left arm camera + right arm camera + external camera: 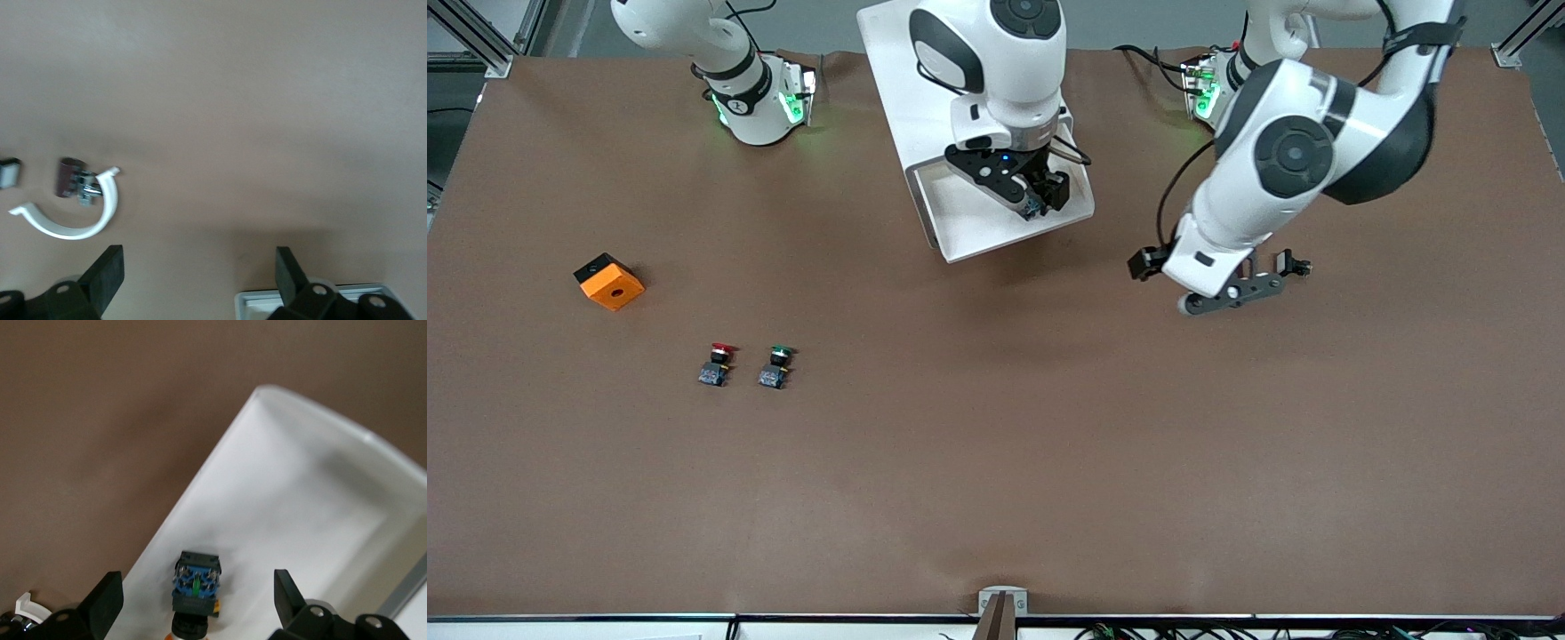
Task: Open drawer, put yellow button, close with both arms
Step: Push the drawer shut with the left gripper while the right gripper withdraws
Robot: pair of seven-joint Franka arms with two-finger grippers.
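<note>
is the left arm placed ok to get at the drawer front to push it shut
Probably yes. The left gripper hangs open over bare table beside the open drawer, toward the left arm's end. Nothing lies between them. The right gripper is open over the drawer, above the yellow button.

Probably a robotics lab: 2 arms (996,80), aluminium framing (480,36).

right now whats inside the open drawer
The yellow button lies on its side in the drawer, between the open right gripper fingers. Its cap is mostly cut off from view; the rest of the visible tray floor is bare.
</note>
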